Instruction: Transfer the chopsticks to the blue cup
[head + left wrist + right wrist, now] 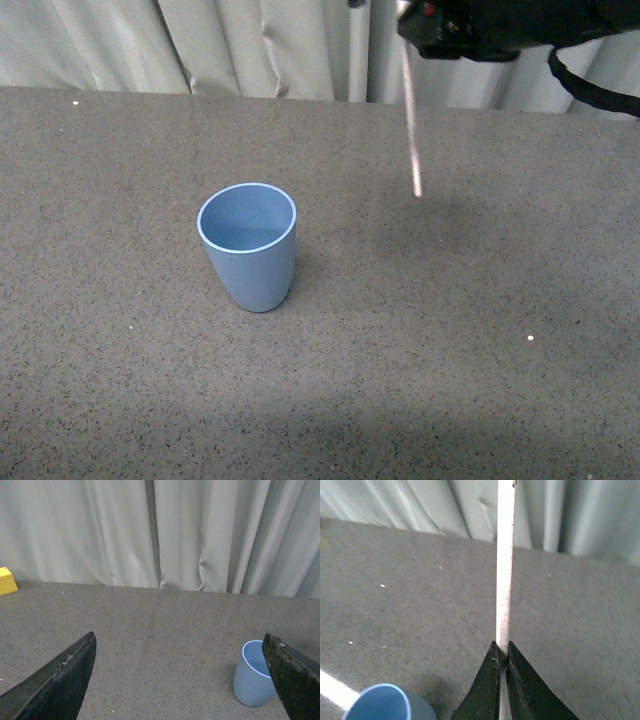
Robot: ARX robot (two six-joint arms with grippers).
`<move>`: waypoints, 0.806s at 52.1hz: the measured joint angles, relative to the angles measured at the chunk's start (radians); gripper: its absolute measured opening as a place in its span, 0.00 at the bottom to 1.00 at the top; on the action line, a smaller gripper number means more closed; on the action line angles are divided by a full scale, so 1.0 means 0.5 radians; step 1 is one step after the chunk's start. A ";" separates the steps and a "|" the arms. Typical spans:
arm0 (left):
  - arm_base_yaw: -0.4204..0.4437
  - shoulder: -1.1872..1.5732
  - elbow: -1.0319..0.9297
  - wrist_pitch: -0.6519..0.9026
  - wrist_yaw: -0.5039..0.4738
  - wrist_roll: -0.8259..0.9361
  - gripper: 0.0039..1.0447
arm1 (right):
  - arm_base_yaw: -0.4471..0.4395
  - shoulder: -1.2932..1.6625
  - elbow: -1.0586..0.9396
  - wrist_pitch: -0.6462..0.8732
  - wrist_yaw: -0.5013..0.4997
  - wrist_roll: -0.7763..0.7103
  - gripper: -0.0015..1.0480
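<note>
The blue cup (pixel 248 245) stands upright and empty on the grey speckled table. My right gripper (pixel 408 30) is at the top of the front view, up and to the right of the cup, shut on the chopsticks, which hang down from it well above the table. In the right wrist view my right gripper (pixel 502 652) pinches the chopsticks, and the cup's rim (pixel 380 702) shows in a corner. My left gripper (pixel 180 642) is open and empty, with the cup (pixel 252 680) beside one finger (pixel 295 677).
Grey curtains (pixel 250 45) hang behind the table's far edge. A yellow block (pixel 6 580) sits at the far edge of the table in the left wrist view. Small white specks lie on the table (pixel 450 380).
</note>
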 joint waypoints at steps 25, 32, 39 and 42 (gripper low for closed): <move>0.000 0.000 0.000 0.000 0.000 -0.001 0.94 | 0.366 0.188 0.004 0.578 -0.250 -0.179 0.01; 0.000 0.000 0.000 0.000 -0.001 0.000 0.94 | 0.397 0.288 0.040 0.578 -0.256 -0.173 0.01; 0.000 0.000 0.000 0.000 0.000 -0.001 0.94 | 0.401 0.407 0.080 0.570 -0.243 -0.183 0.01; 0.000 0.000 0.000 0.000 0.000 0.000 0.94 | 0.401 0.445 0.083 0.558 -0.240 -0.183 0.01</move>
